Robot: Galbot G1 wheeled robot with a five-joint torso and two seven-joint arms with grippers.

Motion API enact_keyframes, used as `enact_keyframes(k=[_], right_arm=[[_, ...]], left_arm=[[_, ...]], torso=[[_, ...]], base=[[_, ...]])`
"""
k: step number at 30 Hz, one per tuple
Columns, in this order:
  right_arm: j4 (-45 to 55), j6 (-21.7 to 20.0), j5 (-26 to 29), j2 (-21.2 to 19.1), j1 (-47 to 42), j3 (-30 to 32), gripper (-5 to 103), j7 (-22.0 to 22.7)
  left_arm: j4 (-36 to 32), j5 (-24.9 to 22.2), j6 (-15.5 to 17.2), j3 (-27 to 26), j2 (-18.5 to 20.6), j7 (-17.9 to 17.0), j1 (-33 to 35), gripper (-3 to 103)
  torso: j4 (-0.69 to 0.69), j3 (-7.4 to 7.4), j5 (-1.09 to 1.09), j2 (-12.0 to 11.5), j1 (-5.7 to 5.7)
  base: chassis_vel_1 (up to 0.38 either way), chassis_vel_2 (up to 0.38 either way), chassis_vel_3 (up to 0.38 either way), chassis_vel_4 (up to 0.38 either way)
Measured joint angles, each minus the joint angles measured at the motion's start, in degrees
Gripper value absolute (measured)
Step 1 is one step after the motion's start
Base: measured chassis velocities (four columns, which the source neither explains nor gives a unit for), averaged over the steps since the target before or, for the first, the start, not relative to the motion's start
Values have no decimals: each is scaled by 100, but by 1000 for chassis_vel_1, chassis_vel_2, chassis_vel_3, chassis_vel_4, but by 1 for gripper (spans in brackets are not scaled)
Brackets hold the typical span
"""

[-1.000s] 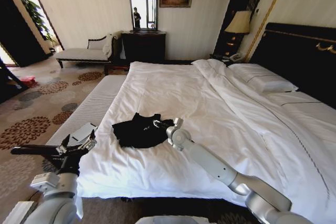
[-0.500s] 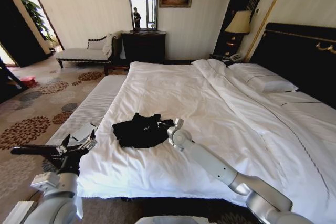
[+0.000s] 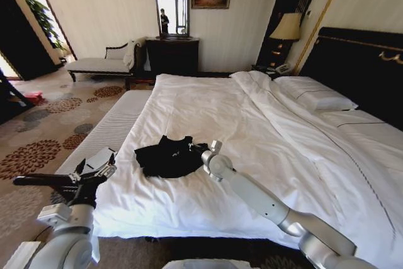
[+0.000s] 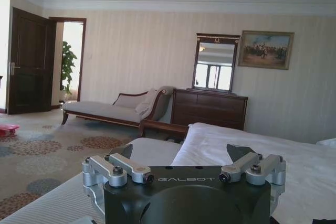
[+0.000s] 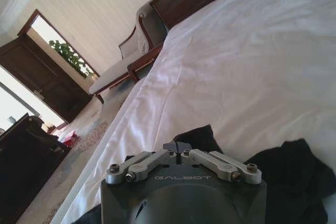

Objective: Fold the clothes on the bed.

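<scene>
White-sheeted bed [image 3: 264, 137] (pillows [image 3: 315, 96] by the headboard), crumpled black T-shirt [image 3: 165, 157] near its foot

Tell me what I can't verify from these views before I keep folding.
- T-shirt: crumpled; lettering and sleeve layout unreadable in head view.
- Right gripper: head view hides the fingertips against black fabric; right wrist view shows them together, but cloth between them can't be confirmed.
- Left gripper: open, off the bed.

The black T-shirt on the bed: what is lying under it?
Under the crumpled black T-shirt is the white duvet of the bed, which shows all around it. The right gripper is at its edge, fingers closed together. The cloth covers whatever lies directly beneath.
</scene>
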Motion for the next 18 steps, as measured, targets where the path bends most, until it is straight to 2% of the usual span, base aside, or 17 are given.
enact_keyframes(k=[4, 5, 9, 10, 13, 15, 16, 18], right_arm=[[105, 105, -81, -286, -41, 282, 0, -152], [105, 105, -81, -286, -41, 282, 0, -152], [248, 145, -73, -550, -135, 525, 0, -242], [248, 145, -73, -550, -135, 525, 0, -242], [286, 166, -73, -559, -146, 545, 0, -286], [296, 184, -67, -528, -129, 546, 0, -298], [296, 184, -67, -528, -129, 546, 0, -298], [366, 197, -63, -524, -130, 623, 0, -304]], left_arm=[[218, -472, 227, 104, 350, -259, -435, 100], [218, -472, 227, 104, 350, -259, -435, 100], [471, -1330, 1010, 318, 800, -1031, -1050, 100], [471, -1330, 1010, 318, 800, -1031, -1050, 100], [690, -1661, 1645, 378, 1111, -1411, -1389, 100], [798, -1861, 1982, 437, 1290, -1629, -1583, 100], [798, -1861, 1982, 437, 1290, -1629, -1583, 100], [896, -2180, 2409, 593, 1499, -1973, -1922, 100]], torso=[[-3, 0, 0, 0, 0], [-3, 0, 0, 0, 0], [-2, 0, 0, 0, 0], [-2, 0, 0, 0, 0], [-1, 1, -1, 0, 0], [3, 1, -1, 0, 0], [3, 1, -1, 0, 0], [3, 1, -1, 0, 1]], base=[[0, 0, 0, 0], [0, 0, 0, 0], [0, 0, 0, 0], [0, 0, 0, 0], [0, 0, 0, 0], [0, 0, 0, 0], [0, 0, 0, 0], [0, 0, 0, 0]])
